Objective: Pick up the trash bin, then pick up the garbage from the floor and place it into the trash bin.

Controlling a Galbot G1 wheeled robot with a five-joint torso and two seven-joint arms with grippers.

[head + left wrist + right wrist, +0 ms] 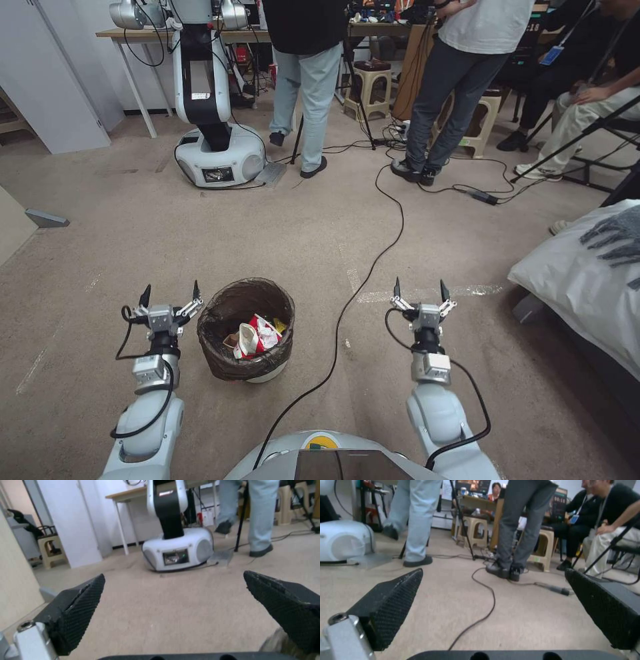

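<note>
Head view: I see the small round white plastic trash bin (pixel 247 330) upright on the beige carpet floor (pixel 133 227), mouth upward, between my two arms.
Bin lining: dark brown crinkly bag folded over the rim.
Garbage: crushed red-and-white paper bowls (pixel 257 335) and a yellow scrap lie inside the bin.
Left pincer (pixel 169 294): jaws spread wide, holding nothing, just beside the bin.
Right pincer (pixel 420 289): jaws spread wide, holding nothing, well apart from the bin.
In the way: a thin black cable (pixel 373 267) snakes across the carpet between bin and right pincer.
Around: a white-and-black wheeled robot (pixel 210 100) ahead; a white pillow (pixel 587 280) at right.
Left wrist: black ribbed fingertips (pixel 78 605) frame bare carpet.
</note>
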